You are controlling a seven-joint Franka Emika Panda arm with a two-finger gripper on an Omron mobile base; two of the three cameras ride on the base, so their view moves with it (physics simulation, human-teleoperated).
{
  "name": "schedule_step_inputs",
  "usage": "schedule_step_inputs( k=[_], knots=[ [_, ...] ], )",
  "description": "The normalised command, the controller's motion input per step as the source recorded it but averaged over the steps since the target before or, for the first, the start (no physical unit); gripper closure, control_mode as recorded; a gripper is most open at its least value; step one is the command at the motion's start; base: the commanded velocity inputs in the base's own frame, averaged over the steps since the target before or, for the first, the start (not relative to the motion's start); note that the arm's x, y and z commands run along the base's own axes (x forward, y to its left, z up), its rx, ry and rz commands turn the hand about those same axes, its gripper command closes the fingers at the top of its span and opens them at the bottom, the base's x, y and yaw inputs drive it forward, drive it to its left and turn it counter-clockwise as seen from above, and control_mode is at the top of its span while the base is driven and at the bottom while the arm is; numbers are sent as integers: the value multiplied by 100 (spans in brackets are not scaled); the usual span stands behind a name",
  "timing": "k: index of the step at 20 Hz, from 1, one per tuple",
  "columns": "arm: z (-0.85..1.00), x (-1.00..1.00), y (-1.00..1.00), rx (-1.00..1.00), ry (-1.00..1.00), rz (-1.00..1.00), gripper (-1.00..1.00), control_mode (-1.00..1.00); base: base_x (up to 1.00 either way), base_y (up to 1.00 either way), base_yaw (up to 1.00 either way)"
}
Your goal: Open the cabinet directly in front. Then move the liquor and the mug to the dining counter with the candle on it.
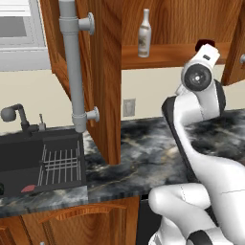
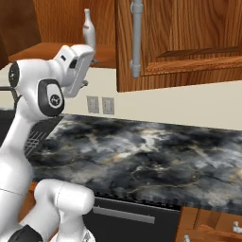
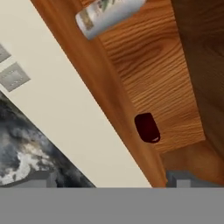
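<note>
Cabinet [image 1: 107, 72]: one, reddish-brown wood, doors swung open; one door edge-on at centre of the left base view, one at upper right of the right base view.
Bar handles: two counted, grey, vertical, one per door [image 1: 72, 67] [image 2: 136, 38].
Shelf [image 1: 167, 53]: one, open, inside the cabinet, upper centre of the left base view.
Liquor [image 1: 144, 34]: one pale bottle, upright on the shelf, upper centre; lower body at top of the hand view [image 3: 107, 15].
Mug [image 3: 147, 127]: one, dark red, on the shelf near its front edge, centre-right of the hand view, well apart from the liquor; partly hidden behind the arm in the left base view.
Fingers [image 3: 111, 180]: two tips at the bottom of the hand view, spread wide, holding nothing, short of the mug.
Worktop [image 2: 156, 151]: one marbled slab below the cabinet.
Sink [image 1: 28, 153]: one, black, lower left; one tap [image 1: 14, 115]; one wire rack [image 1: 60, 165].
Wall sockets [image 2: 100, 105]: two, side by side.
</note>
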Motion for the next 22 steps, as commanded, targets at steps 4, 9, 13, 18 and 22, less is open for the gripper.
schedule_step_inputs(
  k=[4,9,13,18,22],
  knots=[
    [0,36,-49,-2,0,-18,-100,-100,0,0,0],
    [-1,22,-6,-7,0,-34,-100,-100,0,0,0],
    [0,16,0,-5,0,-40,-100,-100,0,0,0],
    [0,-1,0,0,0,-28,-100,-100,0,0,0],
    [0,0,0,0,0,-7,-100,-100,0,0,0]
  ],
)
